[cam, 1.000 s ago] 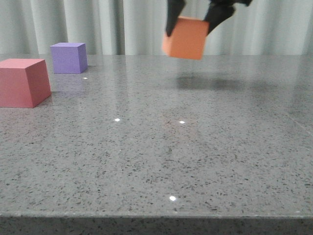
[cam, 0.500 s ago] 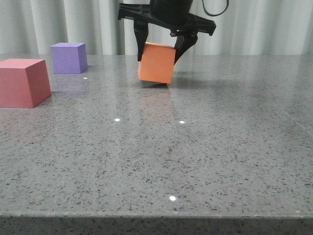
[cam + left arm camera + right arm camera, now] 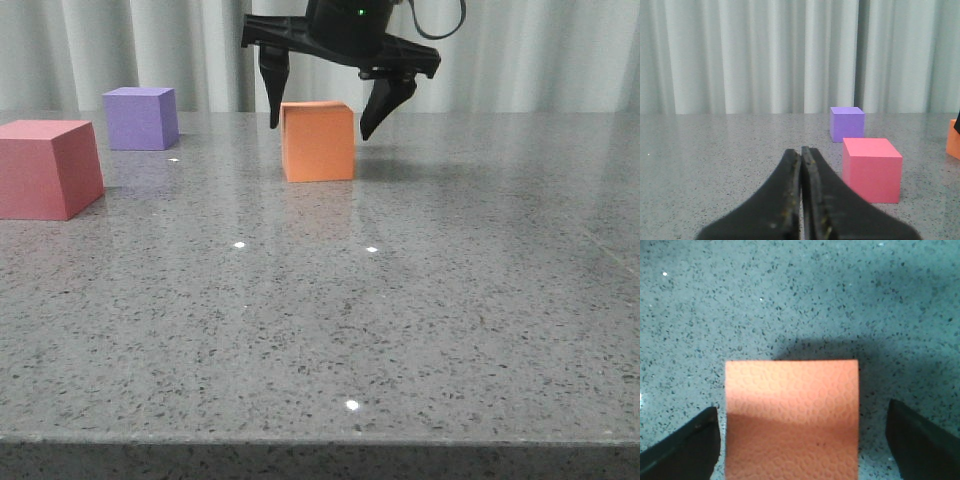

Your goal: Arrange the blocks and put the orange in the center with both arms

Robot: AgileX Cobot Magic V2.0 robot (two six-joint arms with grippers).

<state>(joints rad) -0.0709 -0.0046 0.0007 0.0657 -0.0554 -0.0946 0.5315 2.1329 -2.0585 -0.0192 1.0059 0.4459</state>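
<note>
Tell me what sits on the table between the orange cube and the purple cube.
Nothing. In the front view, only bare speckled table separates the orange cube from the purple cube. The red-pink cube sits nearer the camera, off that line.

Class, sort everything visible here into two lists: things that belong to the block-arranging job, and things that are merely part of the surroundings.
Part of the job:
orange cube, standing on the table
red-pink cube
purple cube
right gripper, fingers open either side of the orange cube
left gripper, fingers closed

Just surroundings:
grey speckled table
pale curtain
</note>
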